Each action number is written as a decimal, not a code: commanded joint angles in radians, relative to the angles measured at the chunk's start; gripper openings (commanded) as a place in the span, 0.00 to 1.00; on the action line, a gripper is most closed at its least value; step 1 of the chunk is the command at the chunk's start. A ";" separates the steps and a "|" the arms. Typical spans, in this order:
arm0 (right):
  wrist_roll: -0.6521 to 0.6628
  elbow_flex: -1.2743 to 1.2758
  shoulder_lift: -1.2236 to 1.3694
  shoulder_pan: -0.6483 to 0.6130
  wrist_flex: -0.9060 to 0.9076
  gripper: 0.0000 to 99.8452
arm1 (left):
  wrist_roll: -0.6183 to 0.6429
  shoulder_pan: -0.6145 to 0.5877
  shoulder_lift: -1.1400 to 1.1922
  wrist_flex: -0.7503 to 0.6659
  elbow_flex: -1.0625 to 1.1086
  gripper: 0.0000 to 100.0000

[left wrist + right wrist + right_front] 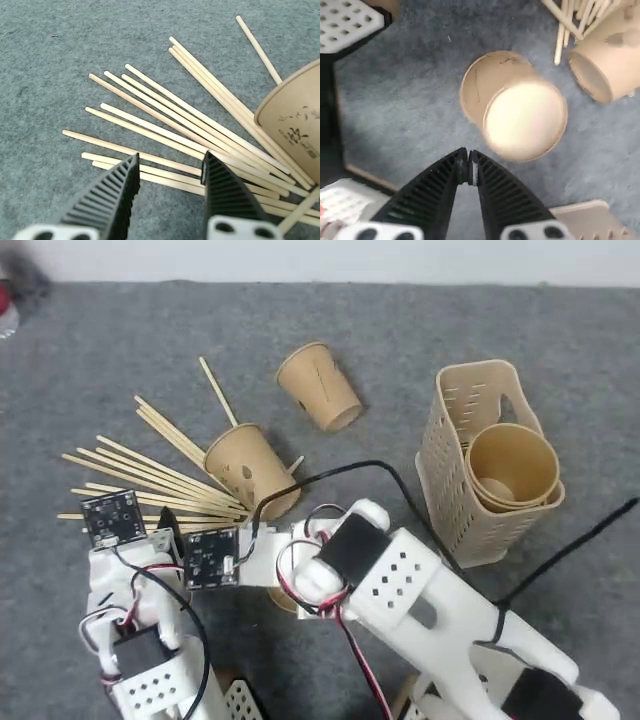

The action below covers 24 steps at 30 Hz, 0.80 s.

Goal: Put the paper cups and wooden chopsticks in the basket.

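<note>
- You get soft, even light across the bench (120,330); shadows are faint.
- In your right wrist view, the nearest paper cup (525,122) glares pale at its base.
- The chopsticks (190,125) cast thin, soft shadows.

a grey, short-pile carpet (90,350) covers the work surface. along its far edge runs a plain white wall (330,260). the light is soft and even.
</note>
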 commanded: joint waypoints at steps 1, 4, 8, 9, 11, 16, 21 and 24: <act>0.043 0.009 -0.018 0.048 -0.081 0.01 | 0.003 0.008 -0.009 -0.005 -0.012 0.20; 0.044 0.009 0.035 0.056 -0.104 0.01 | 0.003 0.008 -0.009 -0.005 -0.012 0.20; 0.051 0.011 0.131 0.079 -0.137 0.01 | 0.003 0.008 -0.009 -0.005 -0.012 0.20; 0.051 0.011 0.159 0.102 -0.150 0.01 | 0.003 0.008 -0.009 -0.005 -0.012 0.20; 0.058 0.011 0.217 0.156 -0.185 0.01 | 0.003 0.008 -0.009 -0.005 -0.012 0.20; 0.152 -0.028 0.302 0.298 -0.285 0.01 | 0.003 0.008 -0.009 -0.005 -0.012 0.20; 0.153 -0.187 0.337 0.463 -0.371 0.01 | 0.003 0.008 -0.009 -0.005 -0.012 0.20; 0.152 -0.293 0.335 0.512 -0.361 0.01 | 0.003 0.008 -0.009 -0.005 -0.012 0.20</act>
